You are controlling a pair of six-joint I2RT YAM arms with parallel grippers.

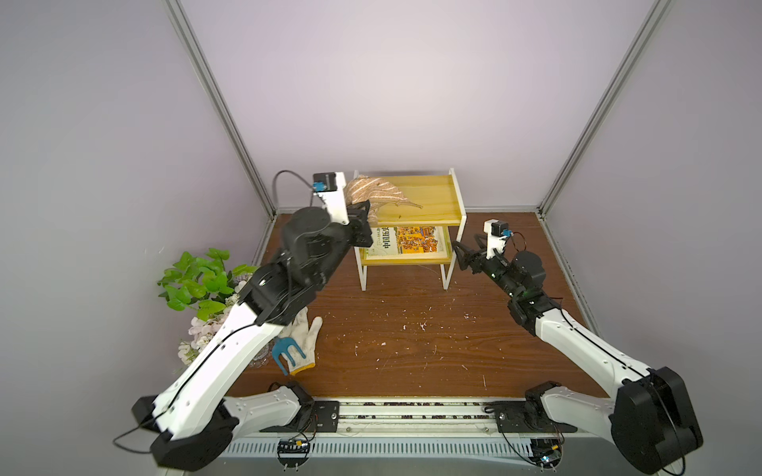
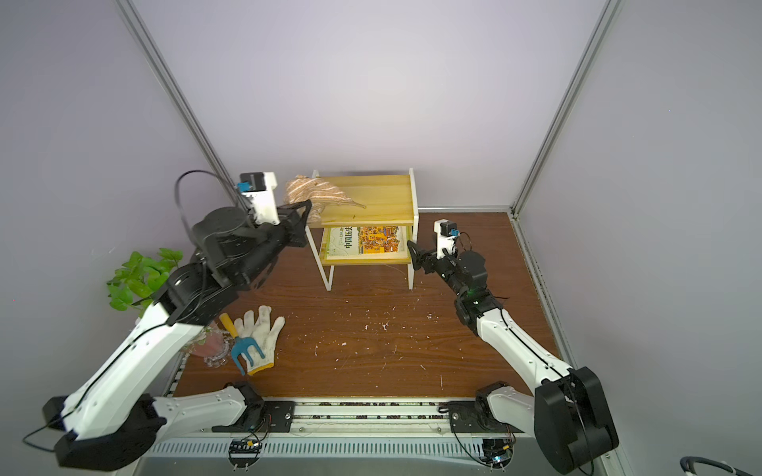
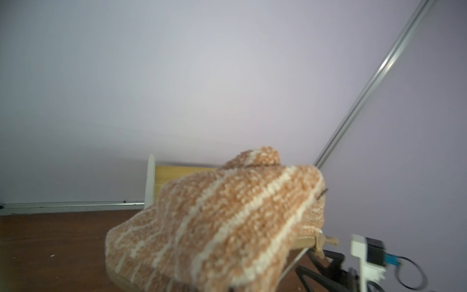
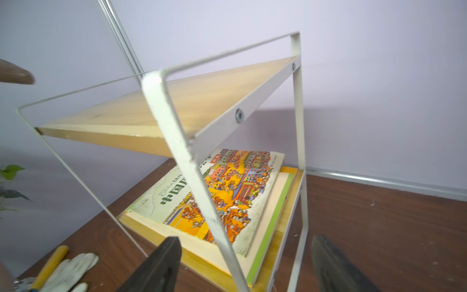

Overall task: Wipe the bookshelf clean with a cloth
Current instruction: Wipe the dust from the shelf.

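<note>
right tool (image 1: 460, 256) centre-right, jaws spread, empty, just beside bookshelf (image 1: 429, 202) front leg | left tool (image 1: 363, 210) centre-left, pinching cloth (image 1: 373, 191) draped over top board's left edge | judged: top wipe under way; lower board, under book (image 1: 412, 241), remaining

the bookshelf (image 1: 429, 202) stands at the back middle of the bench (image 1: 412, 350), close to the rear wall. the cloth (image 1: 371, 191) lies on the left end of its upper board and hangs over that edge, with the left fingers (image 1: 359, 210) against it. a book (image 1: 416, 241) lies flat on the lower board. the right fingers (image 4: 156, 265) are just beside the shelf's right front leg. front left on the bench lies a glove (image 1: 307, 338) with a hand fork (image 1: 288, 352) partly on it. a plant (image 1: 198, 280) stands behind them at the left edge.
</note>
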